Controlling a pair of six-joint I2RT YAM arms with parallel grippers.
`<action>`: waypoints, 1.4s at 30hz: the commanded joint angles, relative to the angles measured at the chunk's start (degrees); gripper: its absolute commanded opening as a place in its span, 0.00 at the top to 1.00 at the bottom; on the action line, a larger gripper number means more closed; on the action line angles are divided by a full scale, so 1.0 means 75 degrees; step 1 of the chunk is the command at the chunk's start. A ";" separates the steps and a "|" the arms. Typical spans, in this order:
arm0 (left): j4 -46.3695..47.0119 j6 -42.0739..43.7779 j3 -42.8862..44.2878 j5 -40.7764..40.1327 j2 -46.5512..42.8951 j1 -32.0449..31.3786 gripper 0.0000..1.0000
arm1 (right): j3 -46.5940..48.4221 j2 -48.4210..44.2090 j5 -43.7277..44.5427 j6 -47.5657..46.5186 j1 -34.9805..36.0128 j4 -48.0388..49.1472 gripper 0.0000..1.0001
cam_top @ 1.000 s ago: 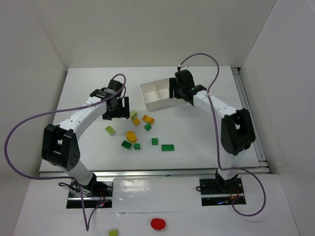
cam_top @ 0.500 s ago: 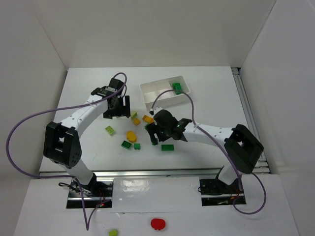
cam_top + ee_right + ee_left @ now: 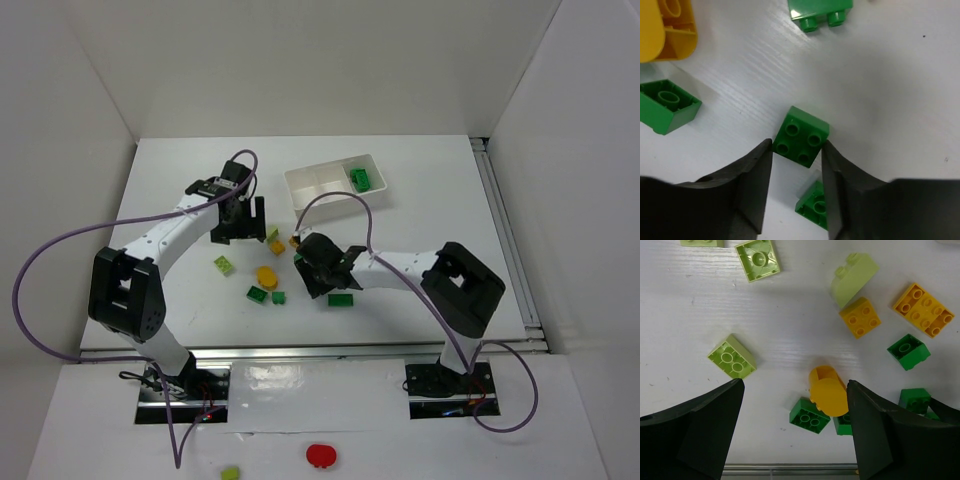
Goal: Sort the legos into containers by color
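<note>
- The white rectangular plastic tray [image 3: 310, 188], split into three side-by-side compartments, sits near the far edge of the counter [image 3: 430, 170], right of the middle and skewed to that edge.
- The tray's compartment nearest the far right corner holds dark green studded plastic [image 3: 360, 179]. I cannot tell whether it is one brick or two.
- My right hand [image 3: 797, 150] is down at the middle of the counter. Its fingers [image 3: 752, 190] stand on either side of a small dark green four-stud brick [image 3: 801, 136] that lies flat there.
- The fingers reach the brick's corners, but I cannot tell whether they pinch it.
- My left hand [image 3: 795, 385] is spread wide and holds nothing, hanging over loose bricks left of the middle.
- A rounded orange-yellow plastic piece [image 3: 828, 390] lies below the gap between my left fingers.
- Lime-yellow bricks [image 3: 732, 356] and orange bricks [image 3: 860, 316] lie scattered between the tray and the near edge.
</note>
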 commanded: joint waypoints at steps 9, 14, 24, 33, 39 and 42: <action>0.0339 0.0468 0.0327 0.1104 -0.0028 0.0032 0.07 | 0.1195 -0.1030 0.1603 0.0035 -0.0528 -0.0508 0.65; 0.0514 0.0433 0.0246 0.1959 -0.0403 0.0429 0.07 | 0.2179 -0.0940 0.1779 -0.0153 -0.1885 -0.0580 0.65; 0.0281 -0.0025 0.0164 0.2208 -0.0860 0.2211 0.07 | 0.5062 0.1521 0.1897 -0.0165 -0.3728 -0.0627 0.63; 0.0210 -0.0212 0.0011 0.1961 -0.1342 0.3078 0.07 | 0.6379 0.2555 0.1825 -0.0095 -0.4069 -0.1037 0.23; 0.0210 -0.0142 -0.0060 0.2194 -0.1342 0.3079 0.08 | 0.3725 0.0296 0.1907 -0.0095 -0.3519 -0.0651 0.28; 0.0281 -0.0142 -0.0060 0.2266 -0.1260 0.3079 0.08 | 0.2083 -0.0936 0.1627 -0.0095 -0.2922 -0.0638 0.28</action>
